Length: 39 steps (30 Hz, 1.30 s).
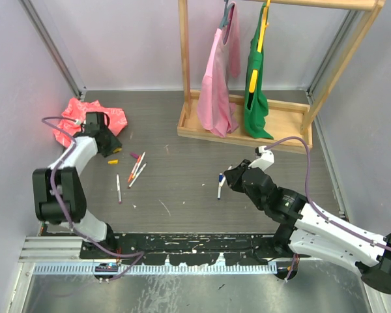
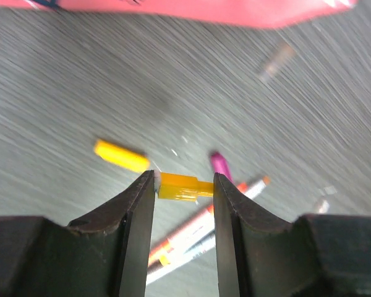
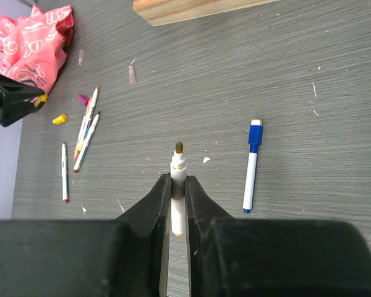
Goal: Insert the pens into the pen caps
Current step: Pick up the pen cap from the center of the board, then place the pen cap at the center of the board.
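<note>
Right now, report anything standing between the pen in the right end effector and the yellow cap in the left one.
Nothing visible blocks it. Between the pen in the right end effector and the yellow cap in the left end effector is bare table, with only loose pens lying flat there.
</note>
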Tool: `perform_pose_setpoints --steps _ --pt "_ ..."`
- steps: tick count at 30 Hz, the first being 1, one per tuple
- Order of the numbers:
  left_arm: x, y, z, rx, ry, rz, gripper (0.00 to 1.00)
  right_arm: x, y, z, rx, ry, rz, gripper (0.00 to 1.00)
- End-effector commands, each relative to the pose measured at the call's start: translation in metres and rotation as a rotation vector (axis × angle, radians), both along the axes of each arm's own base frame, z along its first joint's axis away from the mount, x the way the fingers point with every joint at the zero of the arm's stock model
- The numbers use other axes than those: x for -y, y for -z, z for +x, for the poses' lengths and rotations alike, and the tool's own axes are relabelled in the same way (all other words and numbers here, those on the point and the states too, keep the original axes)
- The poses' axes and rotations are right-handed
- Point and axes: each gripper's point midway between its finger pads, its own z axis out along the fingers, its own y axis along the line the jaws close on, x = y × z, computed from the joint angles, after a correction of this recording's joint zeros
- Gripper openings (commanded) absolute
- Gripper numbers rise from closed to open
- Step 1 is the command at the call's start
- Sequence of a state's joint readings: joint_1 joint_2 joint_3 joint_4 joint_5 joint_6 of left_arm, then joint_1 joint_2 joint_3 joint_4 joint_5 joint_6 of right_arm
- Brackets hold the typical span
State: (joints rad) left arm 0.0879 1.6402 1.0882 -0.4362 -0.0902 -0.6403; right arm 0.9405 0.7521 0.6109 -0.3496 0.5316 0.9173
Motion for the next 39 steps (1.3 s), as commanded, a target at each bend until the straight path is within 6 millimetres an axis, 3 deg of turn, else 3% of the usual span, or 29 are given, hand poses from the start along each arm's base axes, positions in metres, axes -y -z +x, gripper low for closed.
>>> perform_pose_setpoints --steps 1,5,9,16,20,24,29,39 --pt "0.054 -0.046 -0.009 0.146 0.135 -0.027 0.34 0.003 -0.006 0.001 0.017 0.017 0.024 0.0" --pt "0.123 -0.059 -0.04 0.184 0.307 -0.035 0.34 0.005 -0.003 0.002 0.015 0.027 0.01 0.01" --pt "0.187 -0.058 -0.079 0.193 0.479 -0.046 0.34 0.006 -0.006 0.003 0.028 0.024 -0.005 0.01" --pt "0.264 -0.036 -0.134 0.168 0.731 -0.012 0.34 0.008 -0.003 0.003 0.024 0.024 -0.018 0.01" --pt "0.299 -0.021 -0.152 0.139 0.836 0.031 0.34 0.006 0.0 0.001 0.012 0.017 -0.015 0.01" --pt "0.319 -0.004 -0.16 0.107 0.895 0.076 0.34 0.006 0.002 -0.001 -0.002 0.016 -0.005 0.01" --pt "0.326 0.012 -0.165 0.064 0.911 0.092 0.37 0.009 0.002 -0.003 -0.005 0.019 0.0 0.01" --pt "0.318 -0.01 -0.166 0.117 0.902 0.094 0.51 0.012 -0.001 -0.003 -0.001 0.03 -0.003 0.01"
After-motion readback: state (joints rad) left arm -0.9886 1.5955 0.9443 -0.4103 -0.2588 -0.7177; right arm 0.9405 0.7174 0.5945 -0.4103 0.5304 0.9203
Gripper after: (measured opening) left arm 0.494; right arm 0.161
